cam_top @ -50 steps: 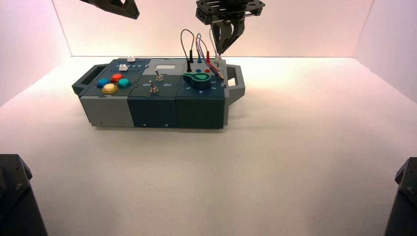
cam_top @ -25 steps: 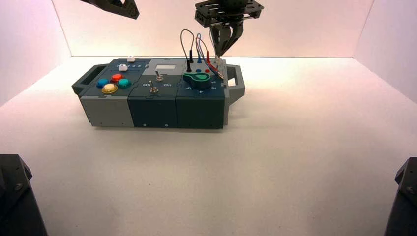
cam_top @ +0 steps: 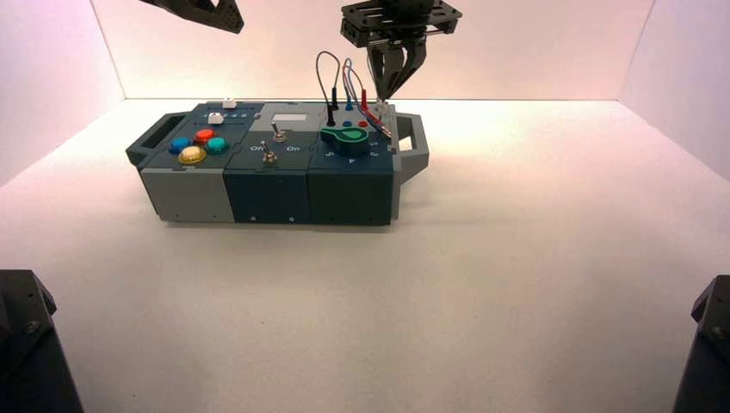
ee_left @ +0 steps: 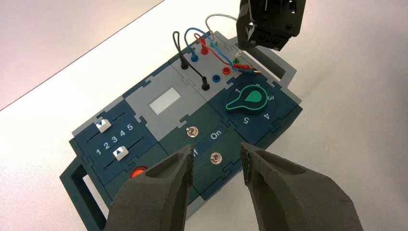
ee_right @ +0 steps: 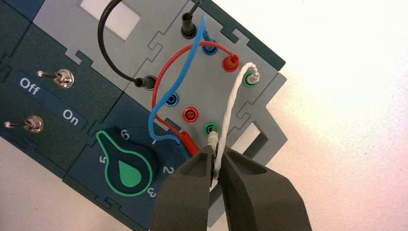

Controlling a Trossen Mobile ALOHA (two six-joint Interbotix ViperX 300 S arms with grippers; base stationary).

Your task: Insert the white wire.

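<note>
Blue wire (ee_right: 178,84) arching—blocking, right handle (cam_top: 413,146) open

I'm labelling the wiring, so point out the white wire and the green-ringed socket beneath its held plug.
white wire (ee_right: 229,110): right wrist view, mid-loop
green-ringed socket (ee_right: 207,127): right wrist view, rim

On box (cam_top: 267,194) | left: buttons (cam_top: 192,155), sliders (cam_top: 216,119) behind them | middle: switches (cam_top: 269,157) | right: knob (cam_top: 349,143), wires (ee_right: 180,79) behind it

Shiny metal toggle switches (ee_right: 62,78)
</note>
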